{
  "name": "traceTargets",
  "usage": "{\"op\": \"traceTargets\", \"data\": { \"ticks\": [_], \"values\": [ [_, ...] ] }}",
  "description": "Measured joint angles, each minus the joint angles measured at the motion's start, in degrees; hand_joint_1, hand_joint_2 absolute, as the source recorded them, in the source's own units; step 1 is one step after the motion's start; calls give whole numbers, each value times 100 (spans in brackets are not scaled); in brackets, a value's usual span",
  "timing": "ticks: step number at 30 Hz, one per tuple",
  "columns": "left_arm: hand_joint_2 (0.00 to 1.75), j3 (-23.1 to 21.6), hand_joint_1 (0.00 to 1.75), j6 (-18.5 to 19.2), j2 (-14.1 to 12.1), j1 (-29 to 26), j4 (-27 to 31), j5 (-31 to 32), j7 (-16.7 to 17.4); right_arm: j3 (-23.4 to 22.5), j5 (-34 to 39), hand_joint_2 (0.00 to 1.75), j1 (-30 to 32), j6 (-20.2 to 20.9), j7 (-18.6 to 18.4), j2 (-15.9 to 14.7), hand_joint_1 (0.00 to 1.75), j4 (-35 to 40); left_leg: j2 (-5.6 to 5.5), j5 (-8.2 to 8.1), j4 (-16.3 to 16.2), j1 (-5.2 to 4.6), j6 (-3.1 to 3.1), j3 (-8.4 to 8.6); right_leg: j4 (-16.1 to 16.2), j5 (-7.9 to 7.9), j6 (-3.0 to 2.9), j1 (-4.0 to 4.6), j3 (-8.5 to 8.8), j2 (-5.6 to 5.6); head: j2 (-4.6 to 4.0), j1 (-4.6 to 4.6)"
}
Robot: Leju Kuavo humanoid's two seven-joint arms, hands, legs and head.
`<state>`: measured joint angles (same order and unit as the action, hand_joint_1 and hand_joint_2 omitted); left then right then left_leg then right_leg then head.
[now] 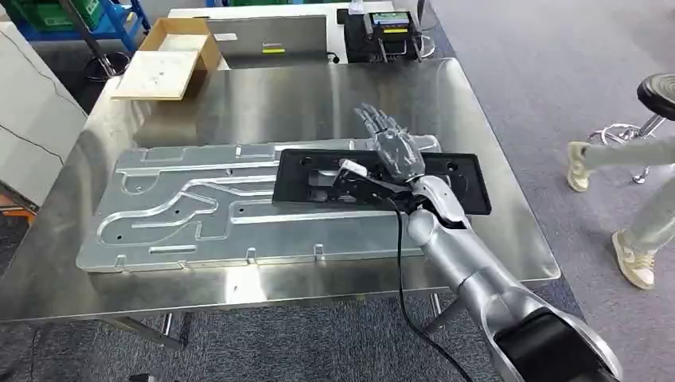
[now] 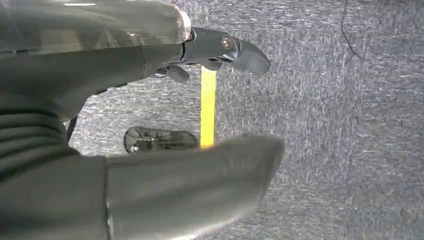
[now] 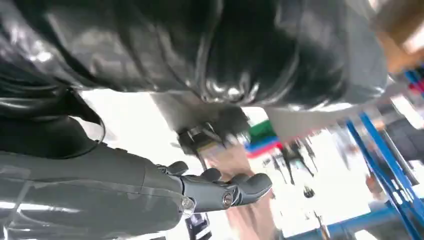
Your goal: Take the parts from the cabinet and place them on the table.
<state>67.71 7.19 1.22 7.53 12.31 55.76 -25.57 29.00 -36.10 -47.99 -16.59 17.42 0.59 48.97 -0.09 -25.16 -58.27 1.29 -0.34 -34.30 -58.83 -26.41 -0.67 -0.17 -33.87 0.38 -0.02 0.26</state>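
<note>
We see a steel table [image 1: 263, 103] on grey carpet, with a wooden box [image 1: 171, 60] and a laptop [image 1: 267, 40] at its far edge. On the table lies a large silver part [image 1: 191, 211], and a black part [image 1: 462, 179] lies flat across its right end. Our right hand [image 1: 392, 145] is stretched over the black part, fingers extended and spread, gripping nothing. Our left hand [image 2: 150, 115] hangs over the floor, fingers apart and empty. A person's legs [image 1: 637, 207] stand right of the table
</note>
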Motion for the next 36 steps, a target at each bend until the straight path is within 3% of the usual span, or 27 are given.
{"op": "traceTargets", "data": {
  "ticks": [3, 4, 5, 8, 9, 10, 11, 13, 14, 15, 16, 18, 19, 20, 21, 22, 26, 27, 28, 29, 30, 31, 32, 35, 36],
  "values": [
    [0, -4, 0, 2, 9, -8, -2, -4, -22, -212, 580, 0, 332, 27, 361, -112, 0, 654, -22, -12, -25, -8, 62, -34, 45, 18, 91, -4, 8, -14, 0, 0],
    [0, -4, 0, 4, 18, -9, -2, -7, -28, -291, 959, 0, 476, 169, 518, -142, 0, 956, -18, 15, 24, 40, 106, -9, 24, -31, 129, -18, 0, -12, 0, -4],
    [0, -4, 0, 9, 24, -5, 0, -35, -53, -400, 1451, 0, 657, 342, 717, -201, 0, 1360, -22, 19, 31, 30, 139, -4, -134, -158, 157, -36, -51, -14, 0, 2],
    [0, -4, 0, 55, 24, -27, -2, -107, -155, -743, 2280, 0, 1282, 597, 983, -282, 0, 2484, -22, 0, 24, 8, 198, -4, -1376, -766, 210, -42, -649, -14, 0, 0],
    [0, -2, 0, 55, 24, -40, -2, -114, -168, -841, 2327, 0, 1480, 647, 983, -312, 0, 2800, -23, -7, 19, -1, 209, -4, -1685, -827, 217, -47, -815, -14, 0, -2],
    [0, -2, 0, 59, 24, -51, 0, -116, -179, -909, 2347, 0, 1641, 652, 981, -349, 0, 3038, -26, -12, 14, -8, 213, 0, -1716, -754, 215, -51, -847, -15, 0, 0],
    [0, -2, 0, 70, 24, -61, -2, -124, -207, -976, 2358, 0, 1775, 632, 1000, -378, 0, 3274, -28, -22, 6, -17, 224, 4, -1465, -547, 196, -51, -748, -14, 0, 0],
    [0, 2, 0, 111, 26, -67, 0, -211, -295, -1147, 2211, 0, 2084, 317, 1264, -426, 0, 3792, -33, -37, 5, -40, 217, 28, -453, -29, 109, -24, -252, -17, 0, 0],
    [0, 15, 0, 122, 31, -80, -2, -260, -348, -1246, 1965, 0, 2336, 31, 1402, -457, 0, 4086, -39, -43, 10, -35, 215, 41, -46, 52, 43, 9, -48, -32, 0, -2],
    [0, 35, 0, 142, 61, -117, -2, -336, -423, -1407, 1355, 0, 2744, -530, 1581, -489, 0, 4578, -67, -64, -1, -69, 178, 47, 52, 7, 11, 38, 8, -60, 0, -2],
    [0, 64, 0, 144, 57, -168, -2, -380, -474, -1526, 839, 0, 3187, -970, 1712, -531, 0, 4962, -86, -68, 17, -30, 150, 57, 58, 4, 5, 61, 19, -64, 0, 0],
    [0, 131, 0, 129, 57, -284, -2, -444, -538, -1756, 184, 0, 4029, -1651, 1897, -612, 0, 5584, -88, -74, 77, -19, 94, 122, 89, -8, -24, 73, 68, -61, 0, 0],
    [0, 170, 0, 96, 55, -328, -2, -483, -553, -1872, 20, 0, 4494, -1927, 1978, -644, 0, 5888, -79, -98, 105, -67, 47, 163, 193, 28, -63, 7, 138, -66, 0, -2],
    [0, 190, 0, 81, 59, -360, -2, -505, -560, -1939, -95, 0, 4851, -2104, 2036, -647, 0, 6068, -47, -201, 8, -40, 48, 159, 259, 54, -89, -10, 189, -93, 0, 0],
    [0, 214, 0, 57, 59, -381, -2, -531, -568, -2024, -316, 0, 5185, -2243, 2092, -629, 0, 6262, -24, -423, -267, -40, 42, 50, 279, 58, -122, -20, 200, -97, 0, -2],
    [0, 219, 0, 57, 57, -382, -2, -531, -570, -2050, -399, 0, 5307, -2256, 2109, -616, 0, 6315, -26, -528, -438, -38, 35, -22, 279, 58, -122, -20, 200, -95, 0, -2],
    [0, 231, 0, 50, 57, -382, -2, -538, -575, -2074, -519, 0, 5380, -2264, 2128, -605, 0, 6379, -24, -589, -541, -35, 30, -67, 279, 57, -123, -20, 198, -96, 0, -4],
    [0, 262, 0, 41, 50, -383, -2, -542, -577, -2116, -696, 0, 5611, -2269, 2166, -583, 0, 6459, -24, -809, -961, -24, 7, -245, 270, 54, -128, -18, 192, -96, 0, -4],
    [0, 284, 0, 39, 48, -386, -2, -544, -577, -2144, -808, 0, 5736, -2273, 2179, -553, 0, 6513, -24, -926, -1226, -20, -9, -355, 266, 53, -129, -14, 186, -95, 0, -2],
    [0, 350, 0, 31, 44, -405, -2, -586, -595, -2315, -1059, 0, 6513, -2277, 2166, -424, 0, 6839, -20, -779, -1238, -6, -54, -271, 172, 40, -116, -19, 155, -96, 0, -2],
    [0, 385, 0, 17, 35, -416, -2, -601, -638, -2356, -1220, 0, 6705, -2277, 2091, -369, 0, 6880, -18, -473, -544, 8, -52, 131, 145, 35, -107, -24, 149, -88, 0, -4],
    [0, 417, 0, 17, 35, -406, -2, -607, -656, -2377, -1298, 0, 6838, -2280, 2033, -313, 0, 6901, -24, -324, 0, 12, -38, 454, 116, 30, -86, -26, 140, -69, 0, -4],
    [0, 442, 0, 17, 35, -388, -2, -621, -660, -2402, -1338, 0, 6976, -2280, 2002, -264, 0, 6924, -34, -412, 72, -19, 7, 489, 109, 27, -40, -1, 141, -63, 0, -4],
    [0, 490, 0, -20, 35, -403, -2, -638, -647, -2531, -1268, 0, 7408, -2282, 1825, -129, 0, 6926, -40, -314, 81, -68, 107, 453, 109, 71, 77, -5, 149, -47, 0, -2],
    [0, 503, 0, -48, 37, -412, -2, -636, -634, -2589, -1190, 0, 7513, -2282, 1756, -96, 0, 6898, -35, -268, 110, -44, 159, 432, 109, 95, 113, -7, 139, -37, 0, -2]
  ]
}}
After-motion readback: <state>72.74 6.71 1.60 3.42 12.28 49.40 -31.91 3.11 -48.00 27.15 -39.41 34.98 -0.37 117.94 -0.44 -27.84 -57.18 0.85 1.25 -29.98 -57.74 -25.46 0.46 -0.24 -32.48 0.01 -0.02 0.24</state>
